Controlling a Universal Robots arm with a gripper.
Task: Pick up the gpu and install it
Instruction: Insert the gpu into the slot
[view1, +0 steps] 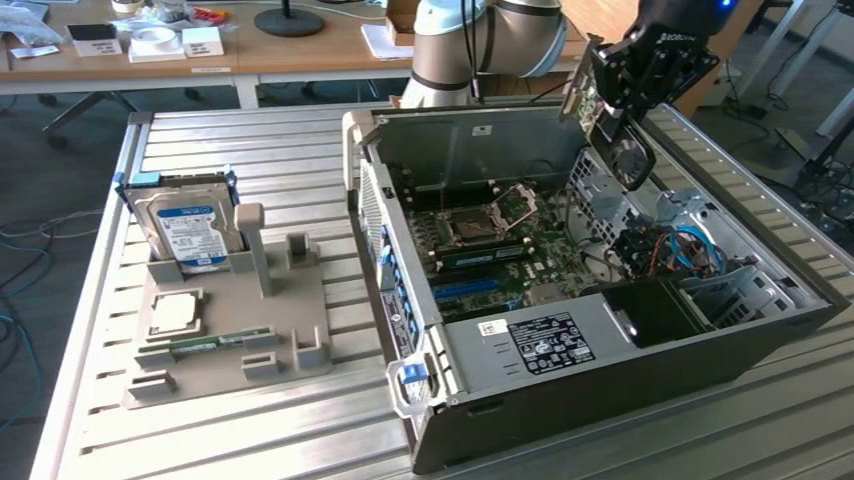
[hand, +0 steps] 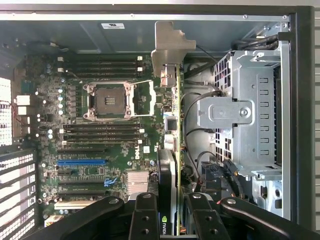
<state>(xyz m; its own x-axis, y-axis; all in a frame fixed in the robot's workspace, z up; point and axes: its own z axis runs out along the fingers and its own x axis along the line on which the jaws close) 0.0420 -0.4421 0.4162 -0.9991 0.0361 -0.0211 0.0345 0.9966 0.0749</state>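
My gripper (view1: 638, 72) is shut on the gpu (view1: 625, 150), a dark card with a round fan and a silvery end bracket (view1: 583, 88), and holds it in the air above the open computer case (view1: 534, 400). In the wrist view the gpu (hand: 176, 120) shows edge-on between my black fingers (hand: 145, 217), its bracket (hand: 170, 45) pointing at the case's rear wall. It hangs over the green motherboard (hand: 100, 125), beside the CPU socket (hand: 107, 100), apart from the board. A blue expansion slot (hand: 82, 162) lies off to the side.
A silver drive cage (hand: 245, 115) with cables stands close beside the card. The power supply (view1: 547, 345) fills the case's near end. At the exterior view's left, a grey holder (view1: 227, 330) carries a blue-labelled hard drive (view1: 194, 225), a processor (view1: 174, 312) and a memory stick (view1: 200, 345).
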